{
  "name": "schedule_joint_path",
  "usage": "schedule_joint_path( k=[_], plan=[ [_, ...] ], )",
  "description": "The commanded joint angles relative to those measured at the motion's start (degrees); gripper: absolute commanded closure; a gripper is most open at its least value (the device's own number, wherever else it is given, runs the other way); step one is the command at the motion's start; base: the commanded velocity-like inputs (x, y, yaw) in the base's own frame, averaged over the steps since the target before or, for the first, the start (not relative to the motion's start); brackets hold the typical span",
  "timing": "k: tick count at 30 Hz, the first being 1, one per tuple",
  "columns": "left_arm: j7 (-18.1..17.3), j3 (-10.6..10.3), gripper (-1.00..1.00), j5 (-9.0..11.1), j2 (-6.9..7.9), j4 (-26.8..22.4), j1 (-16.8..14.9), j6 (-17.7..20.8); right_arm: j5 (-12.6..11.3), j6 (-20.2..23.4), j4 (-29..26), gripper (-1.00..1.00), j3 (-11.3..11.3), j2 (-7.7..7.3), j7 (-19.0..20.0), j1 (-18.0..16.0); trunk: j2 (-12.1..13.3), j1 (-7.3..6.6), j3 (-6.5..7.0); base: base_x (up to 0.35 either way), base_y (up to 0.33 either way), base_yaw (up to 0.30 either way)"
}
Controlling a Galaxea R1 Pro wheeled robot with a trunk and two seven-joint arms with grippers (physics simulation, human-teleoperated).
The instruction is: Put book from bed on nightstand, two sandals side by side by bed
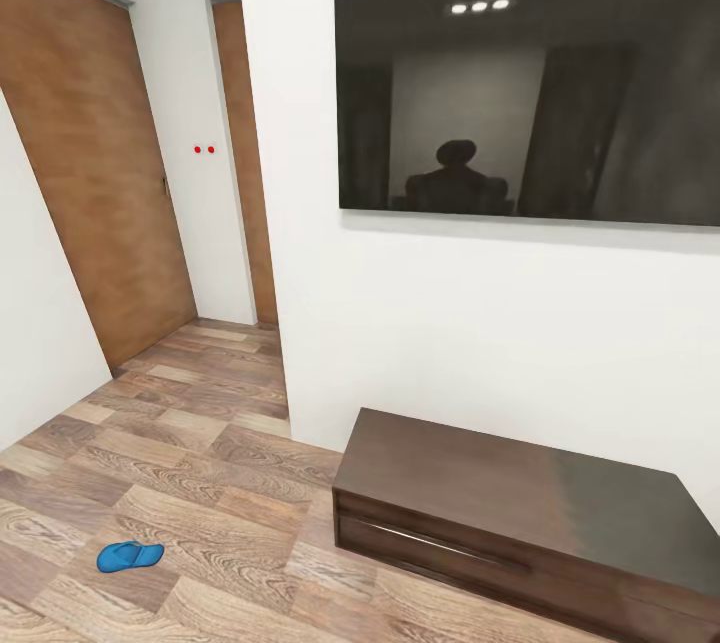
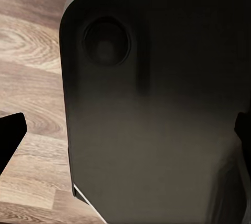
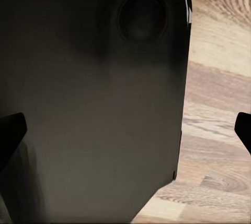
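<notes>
A bright blue sandal (image 1: 130,555) lies flat on the wood-plank floor (image 1: 210,483) at the lower left of the head view, well apart from the furniture. The book, the bed and the nightstand are out of view. My left gripper (image 2: 125,135) hangs open over the robot's own dark base panel (image 2: 157,93), its black fingertips (image 2: 10,138) far apart at the picture's edges. My right gripper (image 3: 125,130) is open in the same way above that dark base panel (image 3: 94,88), with nothing between its fingers.
A long low dark wooden TV cabinet (image 1: 520,513) stands against the white wall at lower right, under a large black screen (image 1: 530,73). A short hallway with brown doors (image 1: 90,163) opens at the left, and a white wall corner (image 1: 262,223) juts out beside it.
</notes>
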Motion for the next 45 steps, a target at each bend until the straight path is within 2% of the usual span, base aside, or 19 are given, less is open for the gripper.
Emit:
schedule_joint_path(
  k=[1, 16, 45],
  plan=[
    [-0.01, 0.02, -1.00, 0.02, -0.01, -0.07, 0.01, -0.04, -0.08, -0.02, 0.10, -1.00, -0.03, -0.01, 0.09, -0.02, -0.03, 0.00, -0.05, 0.000, 0.000, 0.000],
    [-0.01, 0.02, -1.00, 0.02, -0.02, -0.09, 0.01, -0.04, -0.26, 0.40, 0.28, -1.00, -0.35, -0.01, 0.09, -0.02, -0.03, 0.00, -0.05, 0.000, 0.000, 0.082],
    [-0.01, 0.02, -1.00, 0.02, -0.04, -0.18, 0.01, -0.04, -0.26, 0.33, 0.28, -1.00, -0.52, -0.01, 0.09, -0.02, -0.03, 0.00, -0.05, 0.000, 0.000, 0.276]
  ],
)
